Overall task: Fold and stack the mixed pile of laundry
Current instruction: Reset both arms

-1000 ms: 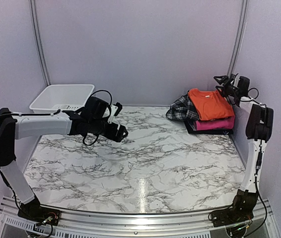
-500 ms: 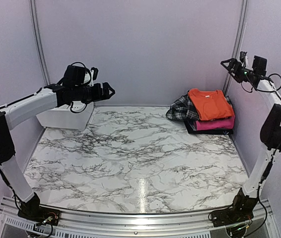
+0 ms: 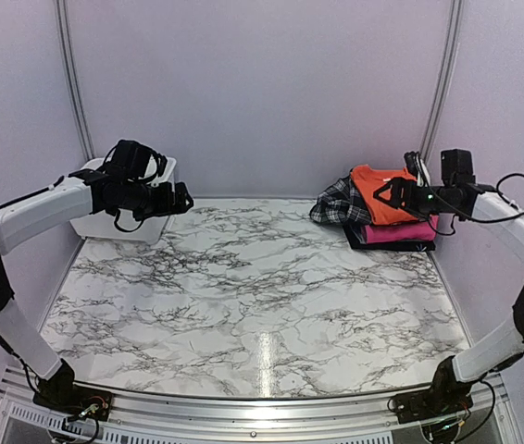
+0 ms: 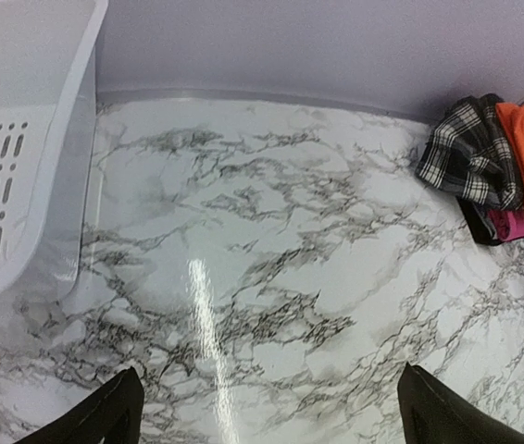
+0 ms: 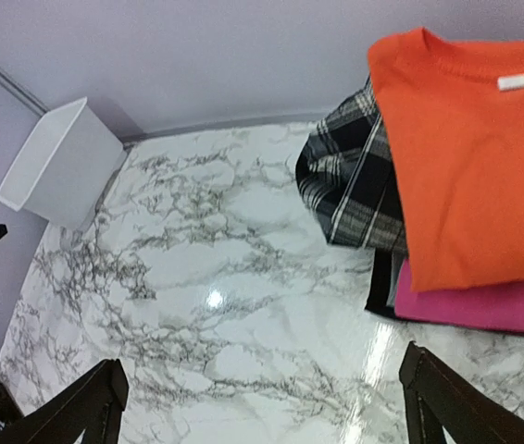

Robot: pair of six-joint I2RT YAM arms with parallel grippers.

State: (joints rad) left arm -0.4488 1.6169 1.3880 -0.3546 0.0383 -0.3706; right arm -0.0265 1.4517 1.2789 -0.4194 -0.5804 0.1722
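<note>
The right gripper (image 3: pixel 389 192) is spread wide and empty, with the orange t-shirt (image 5: pixel 466 157) ahead-right of its jaws (lying over the plaid shirt (image 5: pixel 350 180)). The left gripper (image 3: pixel 180 198) is likewise wide and empty, with the white bin (image 4: pixel 21 139) ahead-left.

Right-wrist view: orange t-shirt (image 5: pixel 466 157) and pink garment (image 5: pixel 484 310) run off the right edge. Plaid shirt (image 5: pixel 350 185) is partly buried under the orange. Dark layer (image 5: pixel 380 282) beneath the pink, too little showing to name. My right claw (image 5: pixel 262 365) and left claw (image 4: pixel 267 388) are cut by the bottom edges. White bin (image 4: pixel 21 139) is cropped at left.
</note>
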